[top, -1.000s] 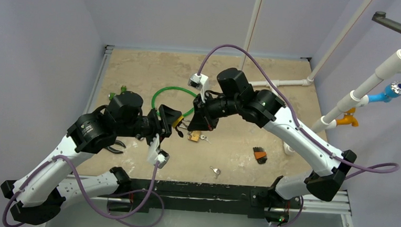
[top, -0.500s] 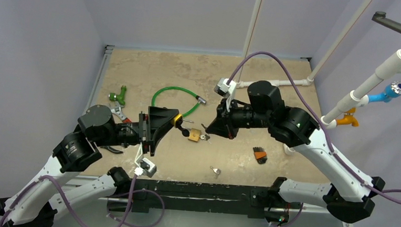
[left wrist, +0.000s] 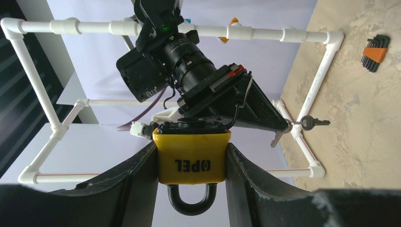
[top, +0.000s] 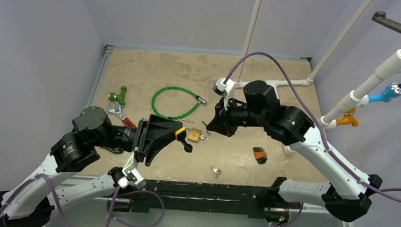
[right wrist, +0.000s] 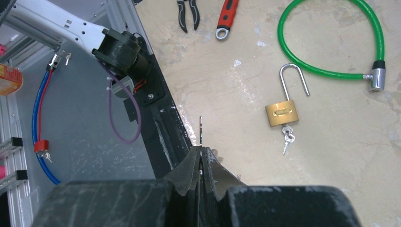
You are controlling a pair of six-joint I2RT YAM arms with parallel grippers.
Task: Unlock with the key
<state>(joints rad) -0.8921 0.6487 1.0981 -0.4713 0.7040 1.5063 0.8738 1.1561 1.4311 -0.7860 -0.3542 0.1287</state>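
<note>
A loose key (top: 215, 171) lies nearest me on the surface (top: 138, 67), by the near edge; I leave it alone. Just beyond, my left fingers (left wrist: 137, 187) are clamped on the body of the yellow padlock (left wrist: 191, 158), which is held up off the surface. Its black shackle (left wrist: 191, 205) is seated at both ends, so I read it as locked. Facing it, my right fingers (right wrist: 189, 168) are clenched tight on the key (right wrist: 200, 130), blade sticking out past the tips. In the left wrist view the key sits off to one side of the padlock, apart from it and not in line with the keyway end. My judgement: both pickups are done; lining up, inserting and turning are all left. Below the two arms a brass padlock (right wrist: 282, 113) lies with its shackle swung open and keys hanging from it. I don't take it for my target. Farther back lies the green cable lock (right wrist: 340, 74).
</note>
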